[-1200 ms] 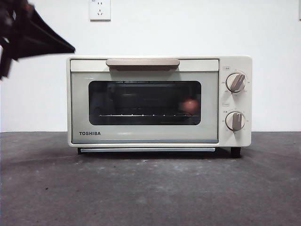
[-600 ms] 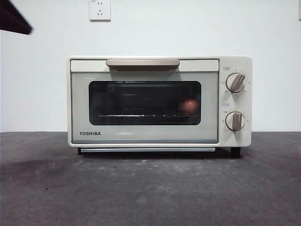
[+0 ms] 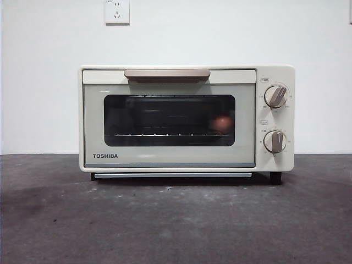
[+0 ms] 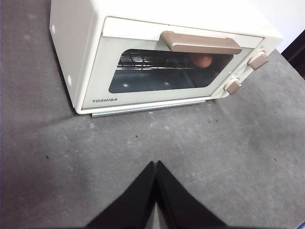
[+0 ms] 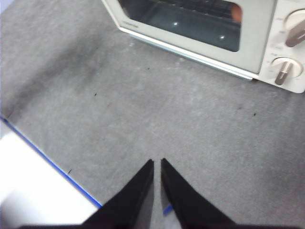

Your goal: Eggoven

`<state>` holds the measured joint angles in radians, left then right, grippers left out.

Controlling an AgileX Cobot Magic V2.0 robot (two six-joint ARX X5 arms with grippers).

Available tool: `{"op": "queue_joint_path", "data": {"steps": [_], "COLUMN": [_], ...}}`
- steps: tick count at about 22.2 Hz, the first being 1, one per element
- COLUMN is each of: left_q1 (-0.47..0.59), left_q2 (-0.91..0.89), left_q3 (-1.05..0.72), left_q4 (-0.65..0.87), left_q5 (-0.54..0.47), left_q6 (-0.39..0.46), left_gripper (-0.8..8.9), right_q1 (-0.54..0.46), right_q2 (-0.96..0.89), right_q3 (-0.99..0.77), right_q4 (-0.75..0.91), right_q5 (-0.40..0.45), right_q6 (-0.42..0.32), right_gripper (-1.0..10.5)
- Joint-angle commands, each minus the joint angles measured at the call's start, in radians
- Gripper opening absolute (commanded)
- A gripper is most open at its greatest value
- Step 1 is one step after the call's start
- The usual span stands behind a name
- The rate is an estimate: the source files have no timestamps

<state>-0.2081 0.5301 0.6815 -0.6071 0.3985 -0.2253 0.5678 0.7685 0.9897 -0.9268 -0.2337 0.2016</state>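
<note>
- Hovering nearest you, the left gripper (image 4: 156, 164) and right gripper (image 5: 157, 162) hang empty over the grey table (image 3: 176, 220), jaws pressed together, short of the toaster oven (image 3: 187, 118).
- Behind its closed door, the egg (image 3: 222, 123) sits on the rack at the knob side.

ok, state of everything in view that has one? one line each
toaster oven: door shut, upright on the table
handle: flush at the door's top, nothing gripping it
egg: inside the oven, on the rack, seen through the glass
upper knob: pointer tilted off vertical
lower knob: pointer about vertical
left pincer: shut, empty, above the table
right pincer: nearly shut, empty, above the table
</note>
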Motion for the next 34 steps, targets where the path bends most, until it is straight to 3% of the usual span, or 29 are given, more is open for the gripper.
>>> {"op": "queue_joint_path", "data": {"steps": [1, 24, 30, 34], "left_q1": [-0.003, -0.005, 0.026, 0.107], "left_q2": [0.004, 0.004, -0.076, -0.184], "left_q3": [0.019, 0.019, -0.006, -0.089], "left_q4": [0.006, 0.009, 0.109, 0.280], "left_q5": [0.001, 0.001, -0.006, -0.022], "left_q6": [0.016, 0.018, 0.360, 0.412], "left_gripper": [0.07, 0.07, 0.07, 0.08], "right_q1": [0.008, 0.006, 0.006, 0.006], "right_q2": [0.009, 0.000, 0.000, 0.000], "right_q3": [-0.006, -0.006, -0.006, -0.006], "right_q4": [0.008, 0.149, 0.149, 0.149], "right_q5": [-0.001, 0.002, 0.002, 0.002], "right_q6": [-0.021, -0.020, -0.020, -0.020], "right_gripper": [0.1, 0.1, 0.1, 0.1]}}
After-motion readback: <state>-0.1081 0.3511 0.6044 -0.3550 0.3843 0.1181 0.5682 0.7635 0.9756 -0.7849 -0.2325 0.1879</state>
